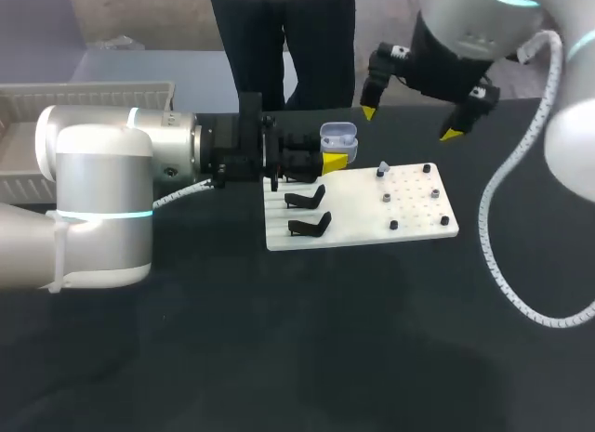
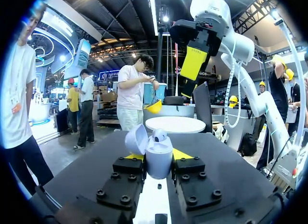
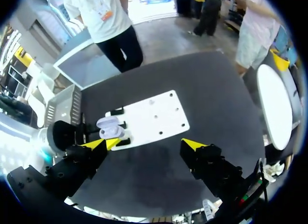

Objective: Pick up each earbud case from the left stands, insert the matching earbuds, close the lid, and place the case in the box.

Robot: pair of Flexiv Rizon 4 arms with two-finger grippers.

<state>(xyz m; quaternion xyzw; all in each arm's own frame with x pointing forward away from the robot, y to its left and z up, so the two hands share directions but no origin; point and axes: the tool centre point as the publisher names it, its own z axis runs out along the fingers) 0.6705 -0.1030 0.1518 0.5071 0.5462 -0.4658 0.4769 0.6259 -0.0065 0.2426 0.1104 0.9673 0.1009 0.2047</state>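
Fingers (image 2: 183, 154) of the left gripper (image 2: 159, 162) clamp the open case (image 2: 159, 151) from 2 sides, above the board (image 1: 372, 218). Right gripper (image 1: 410, 122) hangs spread wide and empty, higher up. Best, I think, is to hold the case level, with the lid clear for insertion from above.

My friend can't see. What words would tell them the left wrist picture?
The left gripper is shut on a pale earbud case with its lid open and an earbud inside. Above and ahead of it hangs the right gripper, over the black table.
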